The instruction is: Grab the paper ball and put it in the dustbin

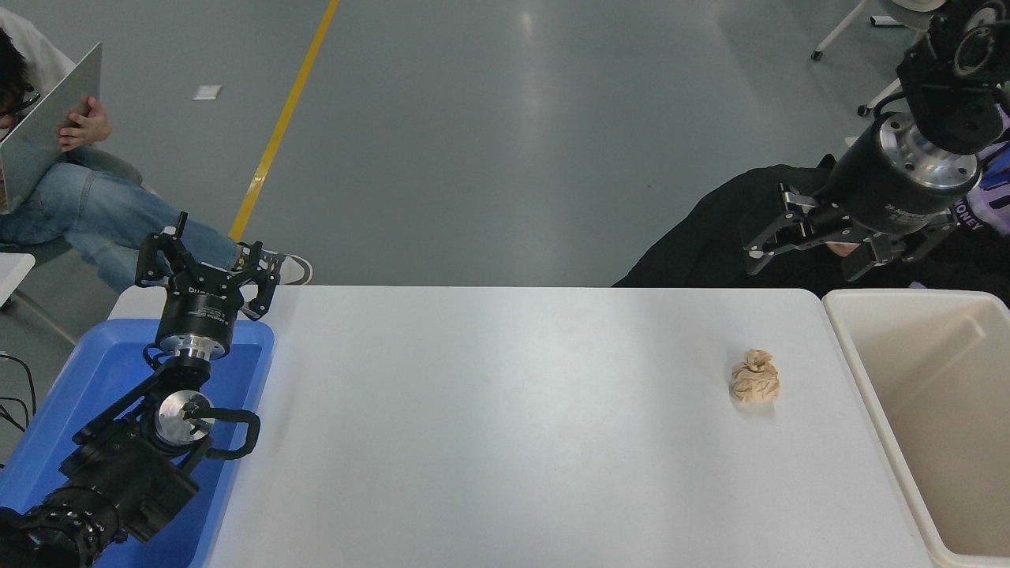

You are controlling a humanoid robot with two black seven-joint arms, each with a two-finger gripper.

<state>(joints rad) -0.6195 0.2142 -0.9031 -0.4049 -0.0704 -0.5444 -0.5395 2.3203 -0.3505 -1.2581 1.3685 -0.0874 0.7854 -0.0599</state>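
Observation:
The tan paper ball (755, 378) with a twisted knot on top lies on the white table (505, 426), toward its right side. The cream-white dustbin (860, 351) stands at the table's right edge, just right of the ball, and looks empty. My right gripper (797, 248) hangs open and empty in the air beyond the table's far edge, above and behind the ball. My left gripper (207, 254) is open and empty, parked at the lower left over the blue tray.
A blue plastic tray (102, 371) sits at the table's left end under the left arm. A person in jeans sits at the far left holding a laptop (47, 126). Another person in dark clothing (710, 237) is behind the right gripper.

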